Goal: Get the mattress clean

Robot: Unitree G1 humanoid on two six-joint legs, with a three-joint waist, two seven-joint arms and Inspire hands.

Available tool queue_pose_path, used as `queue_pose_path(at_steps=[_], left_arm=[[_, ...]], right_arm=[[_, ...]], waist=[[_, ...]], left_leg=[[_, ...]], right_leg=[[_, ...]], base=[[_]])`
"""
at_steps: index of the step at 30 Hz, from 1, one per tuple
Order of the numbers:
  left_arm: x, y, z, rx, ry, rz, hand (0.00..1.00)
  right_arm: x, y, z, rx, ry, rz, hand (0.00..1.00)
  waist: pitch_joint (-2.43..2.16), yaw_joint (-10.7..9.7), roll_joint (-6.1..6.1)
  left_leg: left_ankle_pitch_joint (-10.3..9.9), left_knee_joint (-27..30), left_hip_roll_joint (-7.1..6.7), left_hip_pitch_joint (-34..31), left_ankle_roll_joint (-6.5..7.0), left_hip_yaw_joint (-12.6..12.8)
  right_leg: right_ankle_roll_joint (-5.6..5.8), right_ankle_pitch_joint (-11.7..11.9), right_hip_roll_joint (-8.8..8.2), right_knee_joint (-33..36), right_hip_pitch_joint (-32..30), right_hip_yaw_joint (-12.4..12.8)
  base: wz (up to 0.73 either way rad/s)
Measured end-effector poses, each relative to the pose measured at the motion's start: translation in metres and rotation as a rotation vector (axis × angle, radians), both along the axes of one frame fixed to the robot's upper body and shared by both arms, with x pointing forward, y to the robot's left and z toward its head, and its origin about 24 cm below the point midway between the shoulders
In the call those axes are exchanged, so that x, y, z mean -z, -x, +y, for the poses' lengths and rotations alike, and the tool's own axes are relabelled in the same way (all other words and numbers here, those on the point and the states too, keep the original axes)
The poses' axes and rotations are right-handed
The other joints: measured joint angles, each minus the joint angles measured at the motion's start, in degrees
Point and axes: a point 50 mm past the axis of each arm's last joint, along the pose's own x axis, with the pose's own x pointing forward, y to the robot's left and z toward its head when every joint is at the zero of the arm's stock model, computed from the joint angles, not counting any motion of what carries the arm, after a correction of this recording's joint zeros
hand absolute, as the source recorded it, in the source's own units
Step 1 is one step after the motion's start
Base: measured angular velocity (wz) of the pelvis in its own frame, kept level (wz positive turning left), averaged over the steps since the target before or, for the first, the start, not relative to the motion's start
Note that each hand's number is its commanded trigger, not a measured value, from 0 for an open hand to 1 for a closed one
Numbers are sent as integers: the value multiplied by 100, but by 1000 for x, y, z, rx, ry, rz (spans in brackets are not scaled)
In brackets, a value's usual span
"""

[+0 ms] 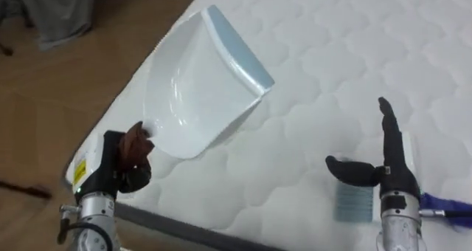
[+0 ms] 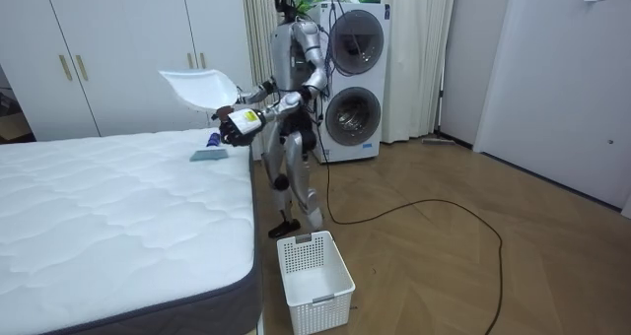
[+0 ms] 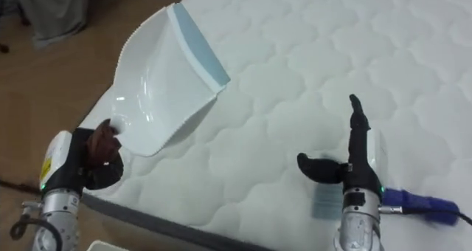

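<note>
One dustpan clasped in left hand; blue lip points upper right.

In the room view you have a white slatted basket at 6 o'clock, upright on the wooden floor. Two front-loading machines are stacked at 12 o'clock, with pale curtains just beside them at 1 o'clock. White wardrobe doors stand at 10 o'clock. In the eye views, grey cloth hangs at 11 o'clock.
</note>
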Motion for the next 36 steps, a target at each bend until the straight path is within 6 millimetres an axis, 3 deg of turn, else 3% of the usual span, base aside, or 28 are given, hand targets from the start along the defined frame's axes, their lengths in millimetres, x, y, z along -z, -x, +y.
queue_pose_path(at_steps=[3,10,14,18,24,25,26,27,28,30,33,35,36], left_arm=[[-4,-2,-3,29,14,-41,100],[-1,-1,-16,43,76,-52,100],[2,0,-22,41,121,-53,100],[2,0,-21,39,121,-52,100],[2,0,-21,40,124,-52,100],[2,0,-21,41,124,-51,81],[1,-1,-22,46,126,-49,21],[1,-1,-22,54,130,-45,0],[1,-1,-23,57,132,-43,0],[2,-1,-24,63,142,-36,0],[3,-2,-25,53,188,-32,0],[3,-1,-25,49,200,-30,0],[3,-2,-25,50,201,-31,0]], right_arm=[[1,1,0,6,-24,4,0],[3,2,1,34,-88,8,0],[5,2,6,47,-134,7,0],[9,2,14,29,-171,24,0],[9,2,16,9,-172,32,0],[9,2,16,9,-173,32,0],[10,2,17,8,-174,32,0],[10,2,17,7,-178,33,0],[10,2,17,3,-180,35,0],[11,1,21,-20,-188,44,0],[14,1,23,-28,-196,62,0],[18,2,23,-30,-195,81,0],[20,3,23,-40,-196,94,0]], waist=[[2,-59,-14],[35,-188,-50],[44,-214,-57],[61,-131,-55],[63,-280,-49],[63,-283,-49],[63,-290,-53],[61,-306,-54],[61,-311,-56],[64,-286,-63],[74,-250,-109],[91,-215,-136],[123,-186,-183]], left_leg=[[-14,-284,-39,126,-19,72],[-24,-388,-2,290,-35,489],[-81,-371,5,284,-42,699],[-158,-374,25,304,-48,1038],[-184,-451,55,341,-51,1191],[-184,-457,58,341,-51,1209],[-184,-459,62,304,-51,1228],[-184,-458,64,294,-51,1243],[-185,-458,65,291,-50,1247],[-187,-431,119,297,-48,1243],[-190,-176,121,290,-51,1229],[-190,-2,119,290,-52,1195],[-191,181,118,248,-53,1088]], right_leg=[[-4,60,182,154,-210,341],[-17,172,357,147,-235,673],[-18,173,394,207,-349,678],[-88,219,360,307,-512,361],[-87,293,411,145,-511,340],[-84,307,419,137,-513,353],[-83,311,421,137,-526,347],[-83,314,416,135,-543,328],[-84,314,411,136,-551,304],[-157,347,358,133,-579,-49],[-266,320,275,145,-539,-360],[-307,278,280,139,-472,-319],[-315,217,289,143,-442,-245]], base=[[-78],[-34],[-27],[-44],[-15],[-10],[-9],[-8],[-10],[-16],[-18],[-22],[-19]])
